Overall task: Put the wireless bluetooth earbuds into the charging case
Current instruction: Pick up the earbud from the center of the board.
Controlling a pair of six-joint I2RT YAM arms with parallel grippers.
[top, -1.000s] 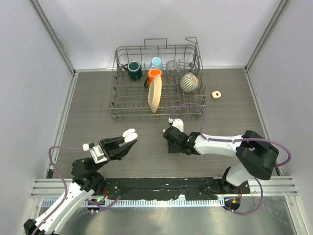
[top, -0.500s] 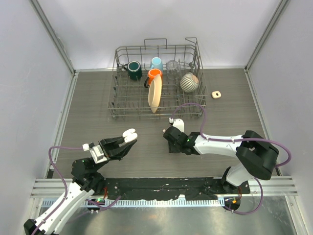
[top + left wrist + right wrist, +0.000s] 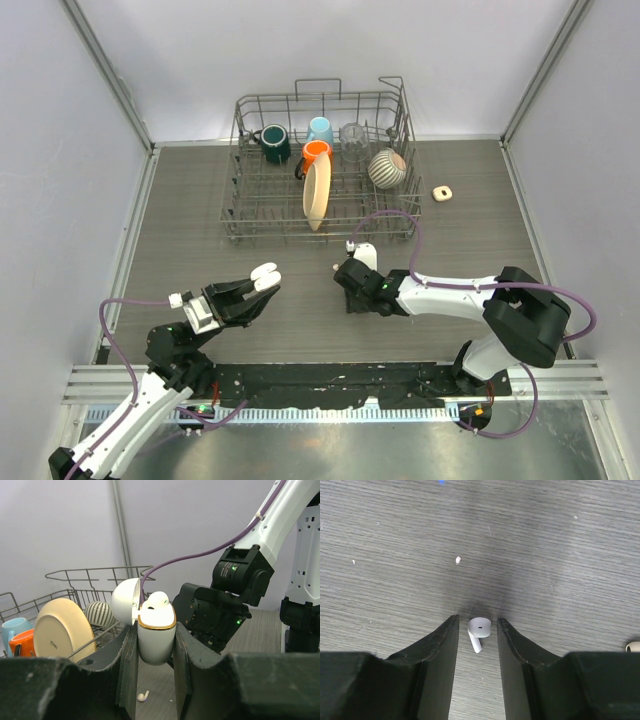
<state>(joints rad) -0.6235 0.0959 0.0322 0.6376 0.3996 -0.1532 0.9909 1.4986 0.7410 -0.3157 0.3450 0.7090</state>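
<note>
- White earbud [image 3: 479,628] flat on the tabletop [image 3: 560,555], bracketed by the parted fingers of the right gripper [image 3: 477,621] — nothing pinched yet.
- Centre on the round head rather than the thin stem; close slowly, since a glossy bud probably squirts sideways under a skewed pinch.
- Lift straight up, then carry to the charging case [image 3: 156,635], clenched upright in the left gripper [image 3: 155,647], lid [image 3: 125,600] open, one seated bud [image 3: 157,600] showing.
- Aim the stem at the free socket — release only once seated.
</note>
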